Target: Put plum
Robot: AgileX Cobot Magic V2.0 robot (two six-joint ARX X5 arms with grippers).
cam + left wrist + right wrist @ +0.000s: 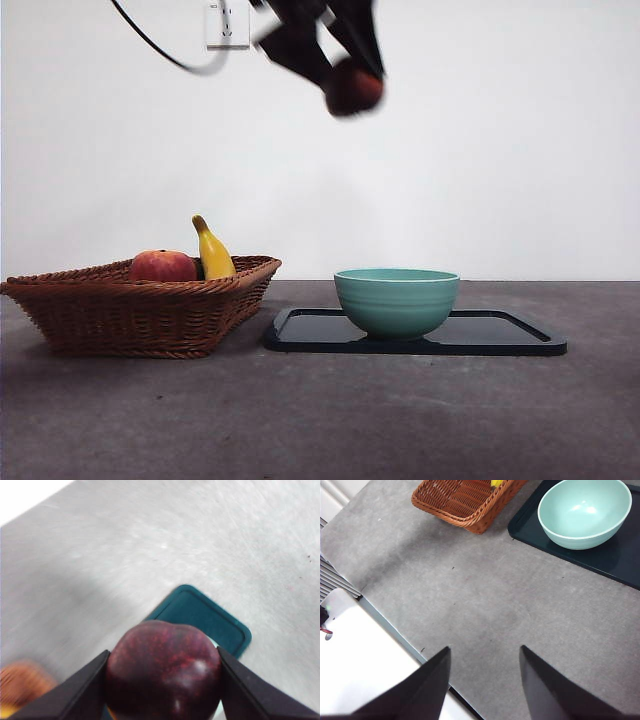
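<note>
High in the front view, my left gripper (345,80) is shut on the dark maroon plum (353,90), held well above the table, over the left side of the bowl. In the left wrist view the plum (164,672) fills the space between the two black jaws, with a corner of the dark tray (200,612) below it. My right gripper (485,675) hangs open over bare grey table, holding nothing.
A wicker basket (140,310) at the left holds a red-orange fruit (162,266) and a yellow banana (213,252). A teal bowl (396,300) stands on a dark tray (500,335) at the middle right. The right wrist view shows the basket (465,500), the bowl (585,512) and the table's edge.
</note>
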